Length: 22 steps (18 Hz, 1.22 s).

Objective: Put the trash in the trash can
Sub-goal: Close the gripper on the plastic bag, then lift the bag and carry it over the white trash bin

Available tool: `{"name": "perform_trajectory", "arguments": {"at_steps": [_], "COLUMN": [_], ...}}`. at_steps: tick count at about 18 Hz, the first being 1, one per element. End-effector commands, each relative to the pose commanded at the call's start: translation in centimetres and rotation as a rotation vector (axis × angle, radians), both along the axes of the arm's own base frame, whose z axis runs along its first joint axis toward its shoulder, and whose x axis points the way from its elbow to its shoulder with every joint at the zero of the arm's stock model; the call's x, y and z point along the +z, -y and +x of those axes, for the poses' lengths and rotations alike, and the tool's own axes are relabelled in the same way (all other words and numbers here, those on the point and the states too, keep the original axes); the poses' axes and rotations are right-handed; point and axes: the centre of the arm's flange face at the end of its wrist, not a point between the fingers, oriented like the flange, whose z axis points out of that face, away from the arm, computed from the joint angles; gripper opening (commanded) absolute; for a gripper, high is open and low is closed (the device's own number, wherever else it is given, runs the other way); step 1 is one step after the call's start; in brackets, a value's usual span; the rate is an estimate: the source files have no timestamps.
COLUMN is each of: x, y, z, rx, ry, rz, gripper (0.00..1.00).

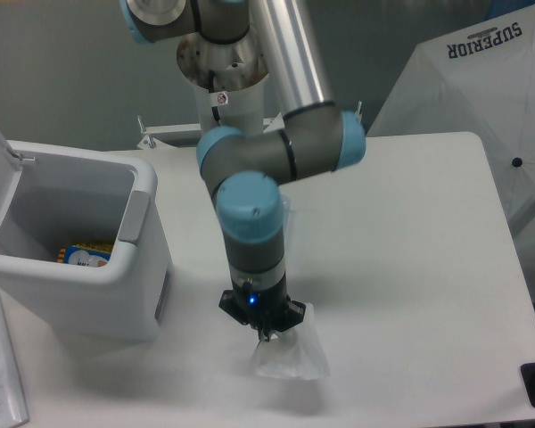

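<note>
A: How far has the task been carried?

B: The crumpled wrapper (pixel 290 355) is pinched at its top by the gripper (pixel 266 333), apparently just raised off the table (pixel 410 267).

A: What remains?

B: It must be carried left to the open trash can (pixel 80 267); the bottle is hidden behind the arm.

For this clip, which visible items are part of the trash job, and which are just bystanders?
Job items:
- crumpled white translucent wrapper, hanging from the gripper
- boxy pale grey trash can, lid open

Bystanders:
- blue and yellow package already inside the can
- white umbrella printed SUPERIOR
- white table

The plastic bottle is hidden behind the arm.
</note>
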Motion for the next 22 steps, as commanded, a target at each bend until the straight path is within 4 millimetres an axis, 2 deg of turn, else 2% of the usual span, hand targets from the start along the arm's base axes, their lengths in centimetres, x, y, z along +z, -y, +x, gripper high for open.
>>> {"name": "perform_trajectory", "arguments": {"at_steps": [4, 11, 14, 18, 22], "x": [5.3, 13.5, 16.0, 19.4, 21.6], "y": [0.6, 1.8, 2.4, 3.9, 6.0], "z": [1.6, 4.0, 5.6, 9.0, 12.6], "rx": [-0.031, -0.037, -0.052, -0.078, -0.121], "ry": [0.011, 0.109, 0.153, 0.252, 0.333], "rz": [0.121, 0.345, 0.406, 0.498, 0.536], "gripper": [0.03, 0.03, 0.04, 0.04, 0.05]}}
